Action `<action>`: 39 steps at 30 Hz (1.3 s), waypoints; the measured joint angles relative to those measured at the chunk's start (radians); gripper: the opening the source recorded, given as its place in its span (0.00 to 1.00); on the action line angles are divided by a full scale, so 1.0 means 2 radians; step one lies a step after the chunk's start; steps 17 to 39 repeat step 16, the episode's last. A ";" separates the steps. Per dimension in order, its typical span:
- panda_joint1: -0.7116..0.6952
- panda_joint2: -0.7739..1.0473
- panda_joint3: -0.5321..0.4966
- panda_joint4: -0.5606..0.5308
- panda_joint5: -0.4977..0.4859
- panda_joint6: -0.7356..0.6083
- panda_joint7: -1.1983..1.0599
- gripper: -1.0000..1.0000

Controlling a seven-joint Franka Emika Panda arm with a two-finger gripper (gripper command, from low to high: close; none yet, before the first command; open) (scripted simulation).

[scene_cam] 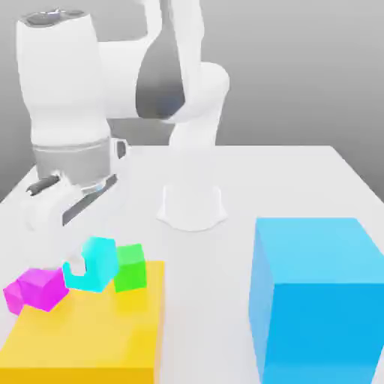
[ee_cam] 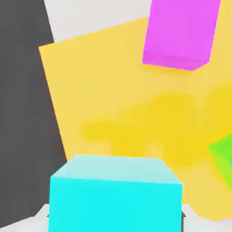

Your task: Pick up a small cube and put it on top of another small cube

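Note:
My gripper [scene_cam: 82, 259] is shut on the small cyan cube [scene_cam: 96, 264], holding it just above the flat yellow block [scene_cam: 90, 337]. Right beside it, on the exterior view's right, a small green cube [scene_cam: 130, 267] sits on the yellow block. In the hand view the cyan cube [ee_cam: 115, 195] sits close between my fingers, with the yellow block [ee_cam: 113, 104] beneath it and a corner of the green cube [ee_cam: 222, 158] at the picture's edge.
A magenta cube [scene_cam: 36, 289] rests at the yellow block's corner on the exterior view's left, and appears as the magenta cube [ee_cam: 179, 31] in the hand view. A huge sky-blue block [scene_cam: 315, 300] stands on the white table [scene_cam: 300, 180] at the right. The arm's base [scene_cam: 191, 206] rises behind.

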 joint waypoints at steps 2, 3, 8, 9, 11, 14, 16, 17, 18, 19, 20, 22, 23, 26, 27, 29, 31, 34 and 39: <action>0.007 0.010 -0.080 -0.012 -0.042 0.006 -0.015 0.00; 0.014 0.013 -0.109 -0.023 -0.053 0.013 -0.012 0.00; 0.022 0.013 -0.189 -0.038 -0.073 0.051 0.044 0.00; 0.045 0.023 -0.217 -0.036 -0.091 0.058 0.058 0.00; 0.089 0.047 -0.271 -0.031 -0.136 0.070 0.090 0.00; 0.146 0.082 -0.341 -0.024 -0.198 0.087 0.133 1.00; 0.146 0.082 -0.341 -0.024 -0.198 0.087 0.133 1.00; 0.146 0.082 -0.341 -0.024 -0.198 0.087 0.133 1.00; 0.146 0.082 -0.341 -0.024 -0.198 0.087 0.133 1.00; 0.146 0.082 -0.341 -0.024 -0.198 0.087 0.133 1.00; 0.146 0.082 -0.341 -0.024 -0.198 0.087 0.133 1.00; 0.146 0.082 -0.341 -0.024 -0.198 0.087 0.133 1.00; 0.146 0.082 -0.341 -0.024 -0.198 0.087 0.133 1.00; 0.146 0.082 -0.341 -0.024 -0.198 0.087 0.133 1.00; 0.146 0.082 -0.341 -0.024 -0.198 0.087 0.133 1.00; 0.146 0.082 -0.341 -0.024 -0.198 0.087 0.133 1.00; 0.146 0.082 -0.341 -0.024 -0.198 0.087 0.133 1.00; 0.146 0.082 -0.341 -0.024 -0.198 0.087 0.133 1.00; 0.146 0.082 -0.341 -0.024 -0.198 0.087 0.133 1.00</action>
